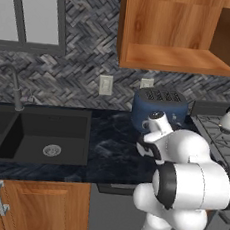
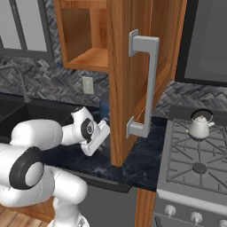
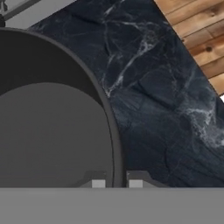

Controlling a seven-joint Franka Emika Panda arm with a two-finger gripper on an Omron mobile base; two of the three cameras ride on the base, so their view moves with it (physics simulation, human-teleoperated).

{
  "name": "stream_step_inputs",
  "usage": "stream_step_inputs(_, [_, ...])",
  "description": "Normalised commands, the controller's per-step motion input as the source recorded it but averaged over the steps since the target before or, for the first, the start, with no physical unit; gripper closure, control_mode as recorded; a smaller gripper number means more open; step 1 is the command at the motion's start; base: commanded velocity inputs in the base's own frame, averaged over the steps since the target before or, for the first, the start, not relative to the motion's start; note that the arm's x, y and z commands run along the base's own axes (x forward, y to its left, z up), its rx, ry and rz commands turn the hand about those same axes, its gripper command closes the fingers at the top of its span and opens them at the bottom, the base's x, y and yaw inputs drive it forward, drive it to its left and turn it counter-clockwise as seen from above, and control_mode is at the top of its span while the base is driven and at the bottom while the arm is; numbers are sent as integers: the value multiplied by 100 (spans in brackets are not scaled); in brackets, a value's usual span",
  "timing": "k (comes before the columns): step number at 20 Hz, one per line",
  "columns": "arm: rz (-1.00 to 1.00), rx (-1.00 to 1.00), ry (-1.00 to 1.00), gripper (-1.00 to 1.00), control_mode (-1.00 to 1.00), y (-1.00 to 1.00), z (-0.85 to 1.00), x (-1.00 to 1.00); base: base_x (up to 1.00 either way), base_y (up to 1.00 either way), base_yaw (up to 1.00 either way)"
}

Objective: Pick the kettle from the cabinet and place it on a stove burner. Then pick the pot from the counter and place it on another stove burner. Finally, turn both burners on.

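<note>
Dark grey pot (image 3: 52,131) rests on the counter (image 3: 157,100); we see the gripper (image 3: 117,181) clamped on its rim; kettle (image 2: 199,125) sits on the stove burners (image 2: 195,159).

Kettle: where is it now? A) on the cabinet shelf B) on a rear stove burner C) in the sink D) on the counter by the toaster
B: the kettle stands on the grate over a rear burner of the stove, and the open cabinet shelf holds nothing.
</note>
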Motion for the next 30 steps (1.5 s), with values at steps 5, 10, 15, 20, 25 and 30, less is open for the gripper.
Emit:
stream_step_inputs(5, [-7, 0, -9, 100, -100, 0, 0, -14, 0, 0, 0])
stream_step_inputs(10, [-8, 0, -8, 100, -100, 0, 1, -27, 0, 0, 0])
stream_step_inputs(15, [-10, 0, -3, 100, -100, 0, 12, -27, 0, 0, 0])
stream_step_inputs(20, [-10, 0, 0, 100, -100, 0, 28, -32, 0, 0, 0])
stream_step_inputs(25, [-9, 0, 0, 100, -100, 0, 38, -23, 0, 0, 0])
stream_step_inputs(30, [-8, 0, 0, 100, -100, 0, 34, -25, 0, 0, 0])
